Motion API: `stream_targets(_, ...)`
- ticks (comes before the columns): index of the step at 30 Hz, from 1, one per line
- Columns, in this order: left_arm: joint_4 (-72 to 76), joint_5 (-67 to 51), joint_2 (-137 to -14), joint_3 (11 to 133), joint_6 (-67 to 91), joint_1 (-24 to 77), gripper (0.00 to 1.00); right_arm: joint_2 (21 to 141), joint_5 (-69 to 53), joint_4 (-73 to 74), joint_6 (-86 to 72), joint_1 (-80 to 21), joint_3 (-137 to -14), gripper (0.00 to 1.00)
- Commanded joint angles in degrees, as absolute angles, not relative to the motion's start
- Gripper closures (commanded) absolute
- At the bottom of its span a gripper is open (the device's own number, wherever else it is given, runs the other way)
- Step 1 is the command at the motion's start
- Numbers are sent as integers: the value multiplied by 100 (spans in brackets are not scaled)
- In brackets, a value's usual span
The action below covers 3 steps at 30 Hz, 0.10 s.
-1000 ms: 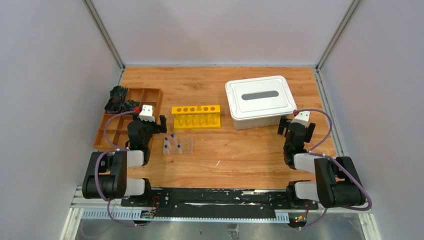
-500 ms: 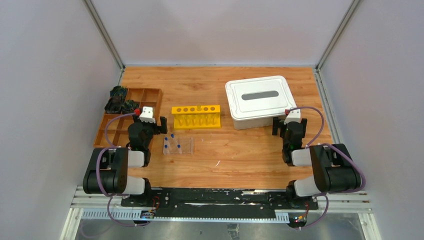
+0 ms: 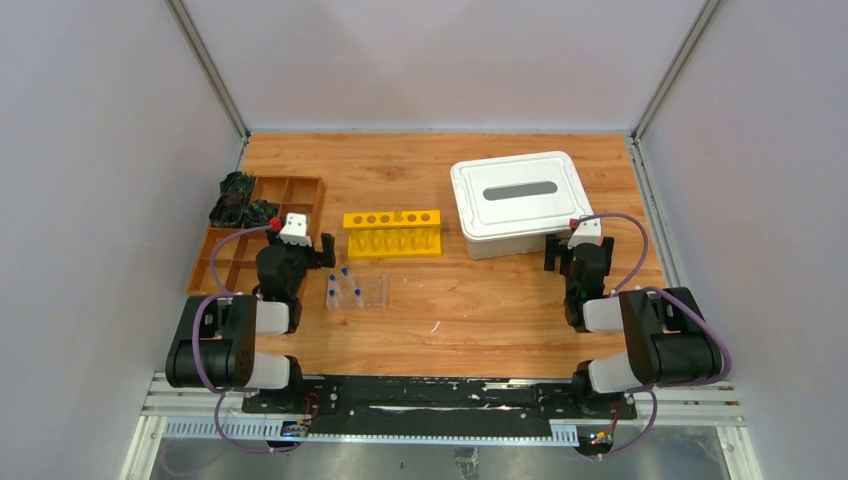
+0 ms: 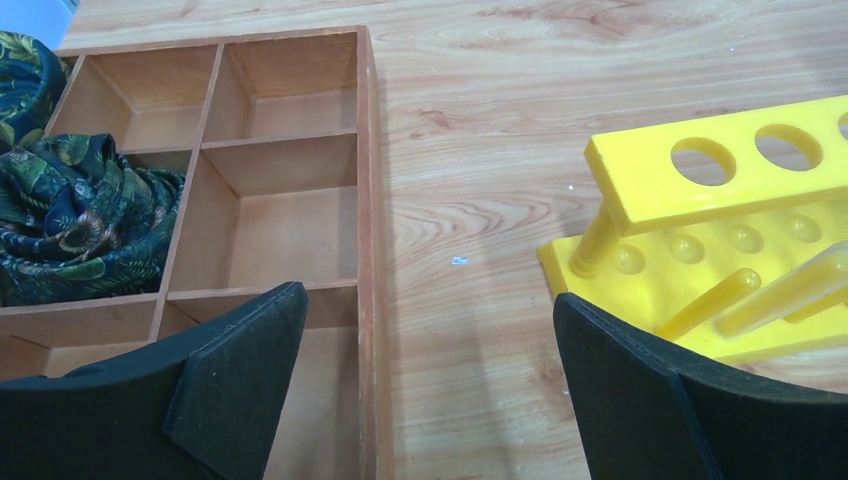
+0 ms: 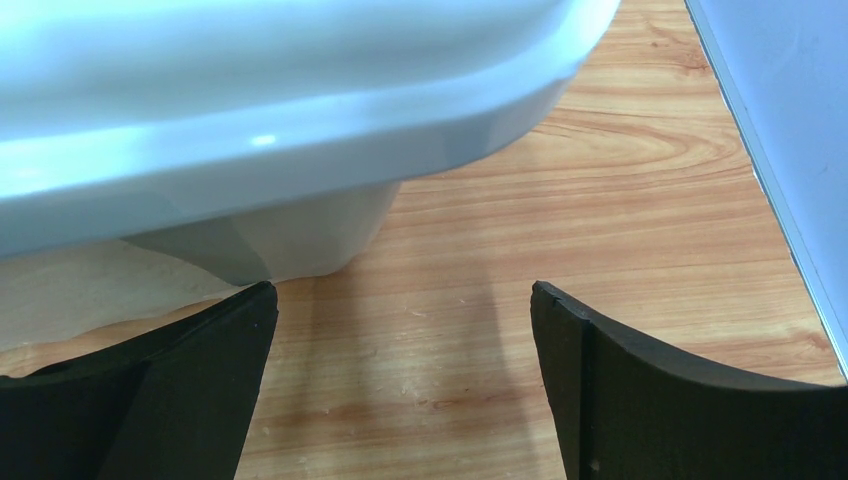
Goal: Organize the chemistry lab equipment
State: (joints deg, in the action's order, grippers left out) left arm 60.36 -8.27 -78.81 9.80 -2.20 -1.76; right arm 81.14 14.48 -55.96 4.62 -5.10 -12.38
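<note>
The yellow rack stands mid-table. Only the overhead view shows the task's pieces: the clear rack sits just nearer the arms than the yellow rack, slightly to its left, with blue-capped tubes at its left end.

Left of the yellow rack lies a wooden tray. The left wrist view shows its dividers and a dark patterned cloth bunched in the compartments farthest from the yellow rack. The left gripper hangs with fingers spread wide and nothing between them, over the tray's right edge.

Right of the yellow rack stands a white lidded box. Farther right, the right gripper is also spread and empty. Its wrist view shows the box's rounded corner close above its left finger; contact cannot be told.
</note>
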Motion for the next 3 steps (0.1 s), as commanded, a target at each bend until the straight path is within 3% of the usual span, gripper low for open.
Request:
stream_targets(1,6258,-722,-7890,1091,-316,-125,0,8042,1408,-5785,555,-404,-1333,0)
stream_targets(3,6264,-726,-7883,1094,-304,-123,0,8042,1412,-5790,554,-405,-1335,0)
